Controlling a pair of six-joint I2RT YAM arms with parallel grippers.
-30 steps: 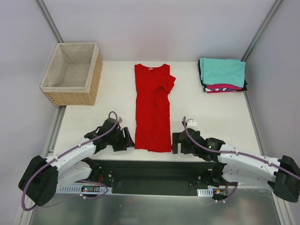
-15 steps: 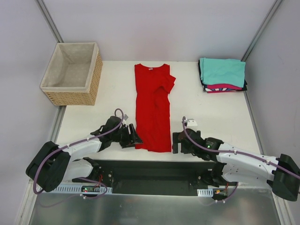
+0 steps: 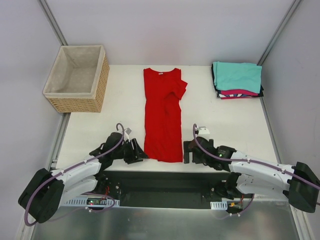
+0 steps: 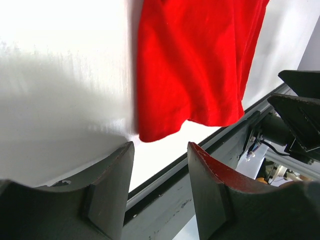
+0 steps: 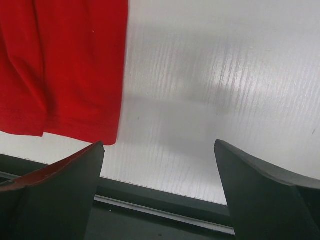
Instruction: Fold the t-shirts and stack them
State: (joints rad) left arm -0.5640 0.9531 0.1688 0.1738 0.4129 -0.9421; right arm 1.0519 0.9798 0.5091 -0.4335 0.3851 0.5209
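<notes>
A red t-shirt [image 3: 163,115], folded lengthwise, lies flat in the middle of the white table, collar at the far end. My left gripper [image 3: 140,153] sits low at its near left hem corner [image 4: 150,131], open with a narrow gap and nothing between the fingers [image 4: 107,195]. My right gripper [image 3: 186,152] is at the near right hem corner [image 5: 107,135], jaws wide open and empty, the cloth just beyond its left finger [image 5: 60,195]. Folded t-shirts [image 3: 237,80] are stacked at the back right, teal on top, with pink and black beneath.
A wicker basket [image 3: 75,77] with beige lining stands at the back left. The bare white table [image 3: 230,125] ends in a dark metal rail [image 3: 165,185] right below both grippers. Grey walls close in the sides and back.
My left gripper reached in towards the hem corner, then drew back slightly towards the near edge, and its jaws narrowed. The right gripper and the red shirt have hardly moved.
</notes>
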